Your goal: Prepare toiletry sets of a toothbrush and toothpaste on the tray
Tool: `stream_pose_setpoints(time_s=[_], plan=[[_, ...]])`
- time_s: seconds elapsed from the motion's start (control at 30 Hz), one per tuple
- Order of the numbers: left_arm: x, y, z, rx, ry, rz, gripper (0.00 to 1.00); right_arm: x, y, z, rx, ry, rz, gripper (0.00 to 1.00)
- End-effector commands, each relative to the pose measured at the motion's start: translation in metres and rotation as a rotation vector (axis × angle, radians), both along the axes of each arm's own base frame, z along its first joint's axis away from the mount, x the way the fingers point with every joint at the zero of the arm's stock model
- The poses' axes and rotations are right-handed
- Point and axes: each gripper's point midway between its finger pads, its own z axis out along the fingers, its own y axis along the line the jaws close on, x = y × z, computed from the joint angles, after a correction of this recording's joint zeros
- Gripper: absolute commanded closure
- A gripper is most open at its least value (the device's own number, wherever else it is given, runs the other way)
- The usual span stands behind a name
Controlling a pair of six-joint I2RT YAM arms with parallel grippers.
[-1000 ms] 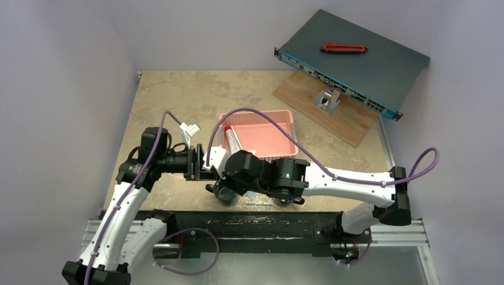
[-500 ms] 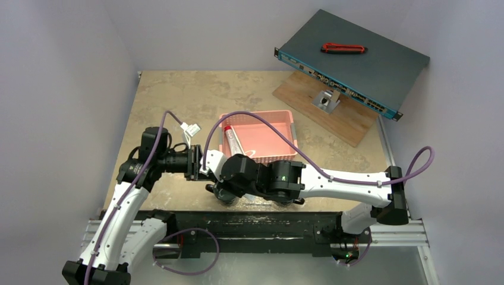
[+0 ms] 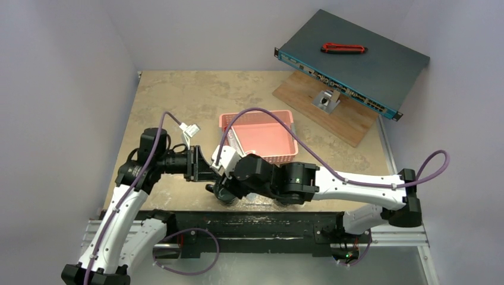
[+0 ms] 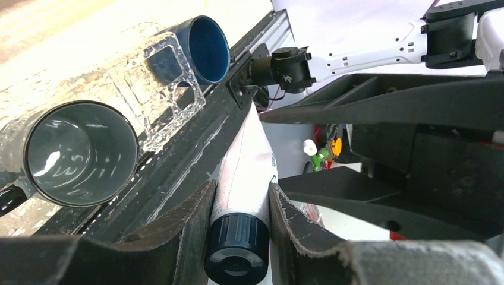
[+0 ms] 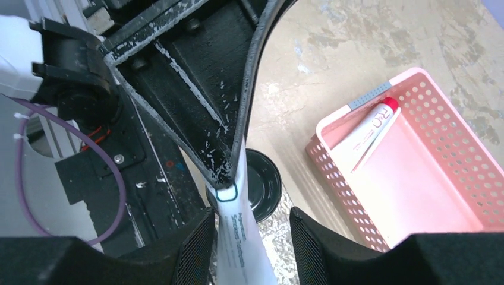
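– Toothpaste (image 4: pixel 249 160) first: where is it, and who has it?

– In the air between the two arms, above the near edge of the table. The left gripper (image 4: pixel 242 187) pinches it just behind the black cap, both fingers pressed against the tube. The right gripper (image 5: pixel 252 234) is at the flat tail end with its jaws standing apart, and there is a clear gap on one side.

– So why are both arms on one tube?

– I read it as a handover. The left takes the grip and the right lets go, probably so the tube ends up facing the right way for setting down.

– And the tray (image 4: pixel 172 101)?

– Just below, clear and hard to make out, with a grey mug (image 4: pixel 80 151) and a blue mug (image 4: pixel 205 47) at it. I cannot tell whether both stand on it.

– Is anything left to fetch?

– Yes. The pink basket (image 5: pixel 451 142) holds a red-capped tube (image 5: pixel 371 127), and beside it lies what looks like a white toothbrush (image 5: pixel 375 141). So the sets seem far from complete.
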Motion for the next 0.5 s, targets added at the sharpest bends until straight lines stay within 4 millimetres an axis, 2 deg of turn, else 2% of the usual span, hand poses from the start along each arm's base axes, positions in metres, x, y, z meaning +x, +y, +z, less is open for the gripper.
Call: stream_pose_setpoints(time_s=[0.0, 0.13, 0.4, 0.47], plan=[[0.002, 0.002, 0.010, 0.004, -0.068, 0.039, 1.00, 0.001, -0.002, 0.033, 0.157, 0.002, -0.040, 0.48], [0.005, 0.006, 0.015, 0.016, -0.124, 0.092, 1.00, 0.007, -0.012, 0.038, 0.211, 0.029, -0.102, 0.44], [0.001, 0.013, 0.042, -0.005, -0.251, 0.174, 1.00, 0.049, -0.041, 0.044, 0.406, 0.197, -0.272, 0.42], [0.000, 0.015, 0.048, -0.007, -0.282, 0.197, 1.00, 0.050, -0.044, 0.048, 0.452, 0.228, -0.271, 0.42]])
